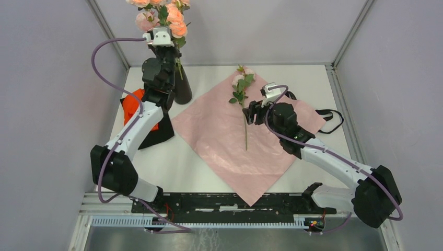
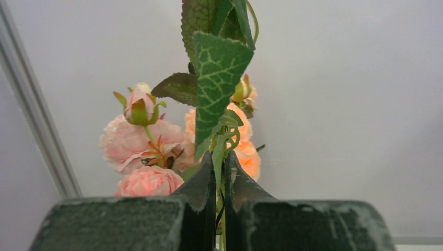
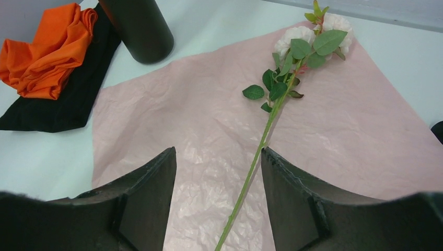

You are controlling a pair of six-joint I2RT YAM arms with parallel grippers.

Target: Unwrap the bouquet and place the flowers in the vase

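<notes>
The bouquet is undone, and its pink wrapping paper (image 1: 219, 149) lies flat on the table. My left gripper (image 1: 163, 46) is raised at the back left, shut on a leafy stem in front of several pink and peach flowers (image 1: 163, 15), seen close up as flowers (image 2: 141, 144) past the left gripper (image 2: 220, 168). Their stems run down toward the black vase (image 1: 183, 88); the arm hides its mouth. One pale flower (image 1: 241, 81) lies on the paper. My right gripper (image 1: 254, 111) hovers open over its stem (image 3: 256, 159), which passes between the right gripper (image 3: 218, 157) jaws untouched.
An orange-red cloth (image 1: 137, 102) on a flat black cloth (image 1: 159, 133) lies left of the paper, near the vase (image 3: 138, 29). The black ribbon (image 1: 329, 117) trails off the paper's right corner. Grey walls close in the table on three sides.
</notes>
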